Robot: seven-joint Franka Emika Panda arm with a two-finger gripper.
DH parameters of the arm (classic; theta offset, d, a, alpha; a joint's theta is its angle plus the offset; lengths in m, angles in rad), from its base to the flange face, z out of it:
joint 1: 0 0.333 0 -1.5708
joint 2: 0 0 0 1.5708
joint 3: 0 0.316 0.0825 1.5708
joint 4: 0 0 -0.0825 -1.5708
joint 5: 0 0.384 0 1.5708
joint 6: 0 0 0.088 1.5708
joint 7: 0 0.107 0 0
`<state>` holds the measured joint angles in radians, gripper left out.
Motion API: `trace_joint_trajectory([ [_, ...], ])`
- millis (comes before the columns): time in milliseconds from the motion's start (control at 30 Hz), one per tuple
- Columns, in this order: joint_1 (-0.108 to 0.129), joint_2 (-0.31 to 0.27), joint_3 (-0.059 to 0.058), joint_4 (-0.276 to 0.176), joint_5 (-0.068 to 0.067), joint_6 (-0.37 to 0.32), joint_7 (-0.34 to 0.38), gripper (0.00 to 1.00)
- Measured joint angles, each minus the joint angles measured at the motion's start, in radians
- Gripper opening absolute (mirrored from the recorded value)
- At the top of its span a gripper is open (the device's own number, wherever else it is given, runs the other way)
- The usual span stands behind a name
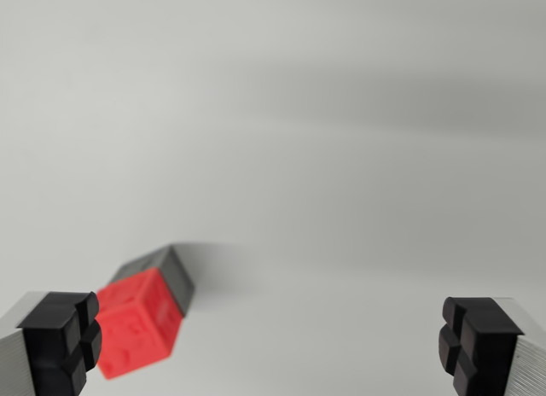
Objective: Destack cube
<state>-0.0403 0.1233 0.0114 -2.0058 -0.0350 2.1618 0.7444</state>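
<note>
Gripper (269, 340) spread wide, holding nothing. Red cube (136, 323) sits atop grey cube (166, 272) at wrist view's lower left, just beside left fingertip (60, 340) — well off centre between jaws. Risk: descending unaligned, finger strikes stack, topples it. No readable writing — only embossed bumps on red face.

This looks like a robotics lab or test bench rather than a lived-in room. The worktop (341, 157) is a plain, seamless pale grey surface filling the whole wrist view, with only soft shadows across it. The only props are a red cube (136, 332) stacked on a grey cube (164, 275), both looking like plain moulded or printed test blocks. Black padded fingers (60, 340) on ribbed grey mounts frame the lower corners.
</note>
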Motion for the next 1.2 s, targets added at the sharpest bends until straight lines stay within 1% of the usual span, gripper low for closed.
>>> trace_joint_trajectory([
  [533, 0.01, -0.034, 0.019, -0.123, 0.001, 0.082, -0.043, 1.0],
  [833, 0.022, -0.053, 0.031, -0.206, 0.004, 0.14, -0.074, 1.0],
  [1200, 0.038, -0.069, 0.049, -0.312, 0.007, 0.223, -0.116, 1.0],
])
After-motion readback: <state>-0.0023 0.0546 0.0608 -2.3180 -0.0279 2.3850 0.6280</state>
